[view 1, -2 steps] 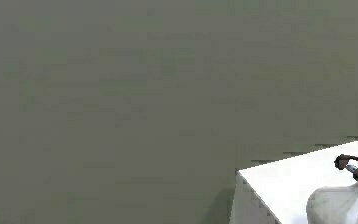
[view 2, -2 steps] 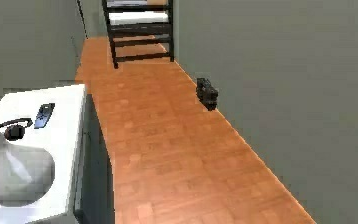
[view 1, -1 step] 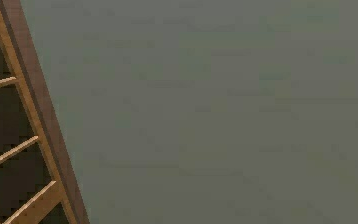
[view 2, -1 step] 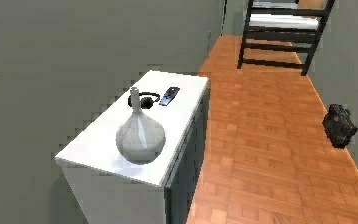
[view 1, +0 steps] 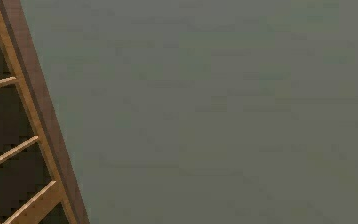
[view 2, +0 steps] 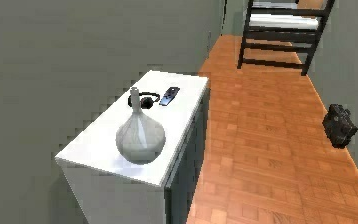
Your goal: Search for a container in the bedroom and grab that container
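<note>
- The container (view 2: 142,137), a round grey vase, stands on the white cabinet (view 2: 92,149), lower middle of the arm side view.
- It looks smooth, hard and breakable. Grab its thin neck, I think.
- Small dark things (view 2: 170,96) lie behind it.
- I cannot tell what the gripper's fingers are doing.

A smooth, faintly glossy grey vase (view 2: 141,135) on a matt white cabinet (view 2: 100,142) beside polished wood-plank floor (view 2: 267,130).
</note>
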Available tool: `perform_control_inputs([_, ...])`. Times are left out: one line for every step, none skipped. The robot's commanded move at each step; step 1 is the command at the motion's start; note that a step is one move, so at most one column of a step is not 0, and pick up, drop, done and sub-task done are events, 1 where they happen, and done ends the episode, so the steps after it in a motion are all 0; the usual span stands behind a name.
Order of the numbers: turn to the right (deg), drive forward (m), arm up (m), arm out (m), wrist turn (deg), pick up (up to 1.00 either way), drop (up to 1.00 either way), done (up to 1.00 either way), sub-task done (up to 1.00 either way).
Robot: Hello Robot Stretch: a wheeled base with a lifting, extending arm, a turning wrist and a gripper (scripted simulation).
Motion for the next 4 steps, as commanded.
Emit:
perform_control_inputs([0.0, 0.00, 0.38, 0.00, 0.0, 0.00, 0.00, 0.00, 0.00])
perform_control_inputs([0.0, 0.00, 0.00, 0.22, 0.0, 0.00, 0.00, 0.00, 0.00])
perform_control_inputs([0.0, 0.00, 0.00, 0.00, 45.0, 0.00, 0.00, 0.00, 0.00])
perform_control_inputs([0.0, 0.00, 0.00, 0.00, 45.0, 0.00, 0.00, 0.00, 0.00])
